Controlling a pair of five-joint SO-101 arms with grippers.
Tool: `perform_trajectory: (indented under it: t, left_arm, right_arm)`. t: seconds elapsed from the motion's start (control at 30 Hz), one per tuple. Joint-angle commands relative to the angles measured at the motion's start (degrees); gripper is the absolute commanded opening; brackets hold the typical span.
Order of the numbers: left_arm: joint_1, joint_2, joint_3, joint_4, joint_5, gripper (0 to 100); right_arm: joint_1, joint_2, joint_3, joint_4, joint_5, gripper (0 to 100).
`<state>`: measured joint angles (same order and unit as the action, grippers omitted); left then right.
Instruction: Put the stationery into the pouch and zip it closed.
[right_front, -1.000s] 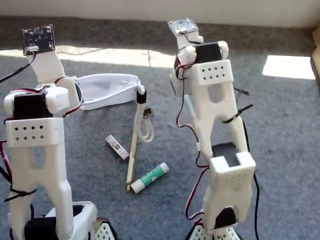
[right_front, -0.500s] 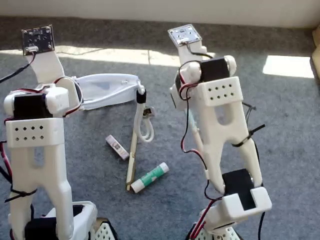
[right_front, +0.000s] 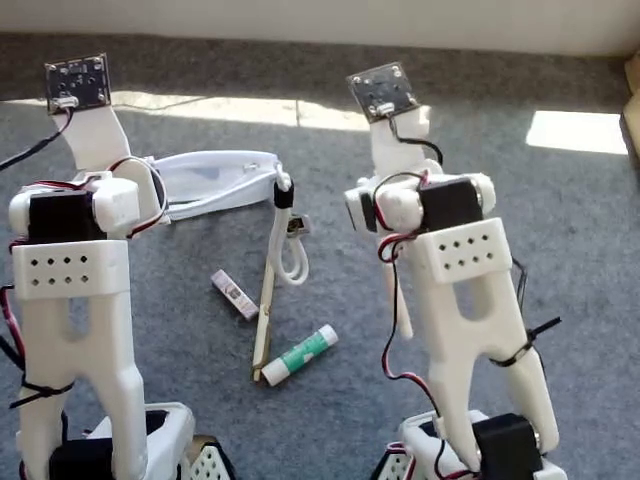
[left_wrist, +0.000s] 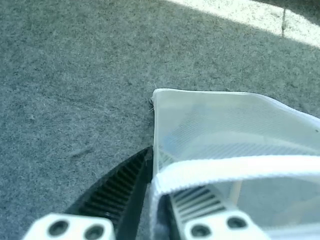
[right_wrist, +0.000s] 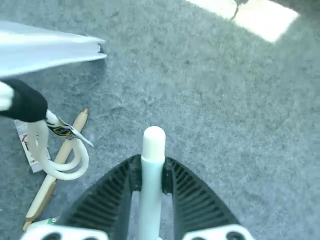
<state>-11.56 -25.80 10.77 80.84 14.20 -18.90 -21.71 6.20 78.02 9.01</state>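
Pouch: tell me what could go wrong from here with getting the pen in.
1. The left gripper pinches only one end of the pouch. Its mouth does not look wide open, so the pen may shove it instead of entering.
2. The right gripper grips the pen between narrow fingertips, so contact with the pouch could tilt it or work it loose.

1 pouch (right_front: 215, 175) | 1 pen (right_wrist: 151, 165) | 1 pencil (right_front: 264, 320) | 1 glue stick (right_front: 298, 355) | 1 eraser (right_front: 234, 296)

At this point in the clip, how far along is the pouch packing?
Done: nothing clearly packed; the pouch looks open. In hand: the left gripper clamps the pouch's edge, and the right gripper grips a white pen. Left: the glue stick, pencil and small eraser-like block lie on the carpet; then zipping.
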Motion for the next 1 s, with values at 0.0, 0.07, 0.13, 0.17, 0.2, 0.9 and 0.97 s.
perform_trajectory:
  t: [0.0,0.07,0.13,0.17,0.2,0.9,0.97]
  left_arm:
    - [1.63,0.92,-0.22,-1.14,0.53,1]
    - [2.24,0.92,-0.22,-0.97,0.53,1]
    - [3.47,0.92,-0.04,-0.79,0.53,1]
    - [3.91,0.92,0.13,-0.79,0.53,1]
    - [4.26,0.92,0.13,-0.79,0.53,1]
    - [9.19,1.63,-13.05,7.21,-0.53,1]
    - [9.71,1.63,-13.41,7.82,-0.53,1]
  right_arm:
    - [-0.4,-6.37,0.22,-1.63,-3.08,0.5]
    - [-0.4,-8.66,0.22,-1.63,-4.57,0.5]
    - [-0.4,-10.86,0.22,-1.63,-5.27,0.5]
    - [-0.4,-12.0,0.22,-1.63,-5.71,0.5]
    - [-0.4,-13.14,0.22,-1.63,-6.07,0.5]
    - [-11.82,-31.52,0.22,-15.87,-6.15,0.5]
    - [-12.88,-31.78,0.22,-18.24,-6.15,0.5]
